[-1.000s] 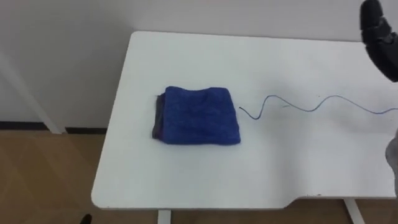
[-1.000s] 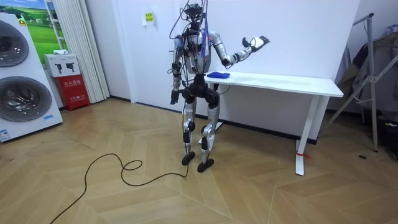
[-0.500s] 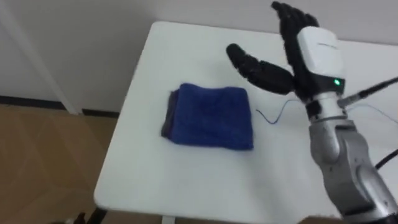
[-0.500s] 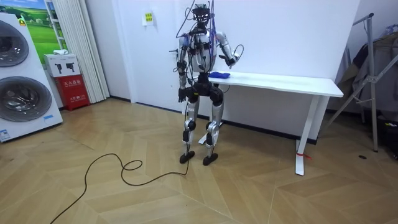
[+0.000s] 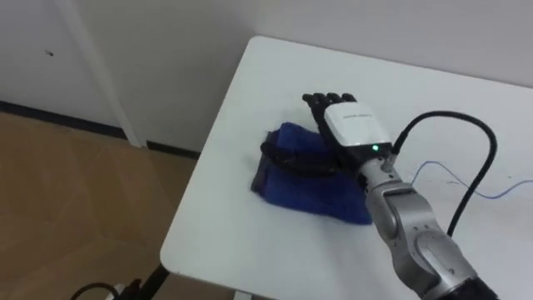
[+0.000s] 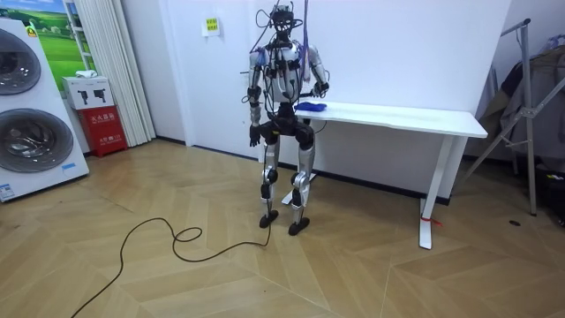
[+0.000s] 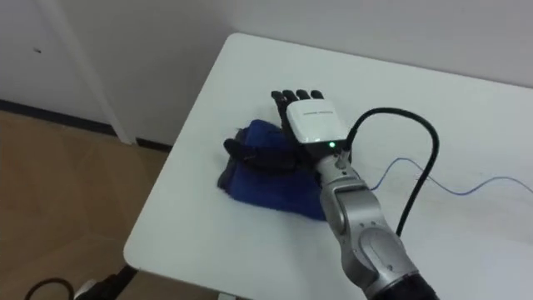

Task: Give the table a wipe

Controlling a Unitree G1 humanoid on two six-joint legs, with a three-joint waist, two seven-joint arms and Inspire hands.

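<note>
Cloth (image 5: pixel 298 190) — under right hand (image 5: pixel 354 129) (palm down)

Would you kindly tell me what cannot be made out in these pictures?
Left eye view: the right robot hand covers the middle of the folded blue towel.
Left eye view: the thin blue line on the white table runs off the right edge; thread or pen mark, unclear.
Room view: the left robot hand is too small to read.

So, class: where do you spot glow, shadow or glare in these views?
Left eye view: a green light glows on the right hand lying flat on the blue cloth; the white table shows no glare. Room view: even light, no hard shadows on the wood floor.
</note>
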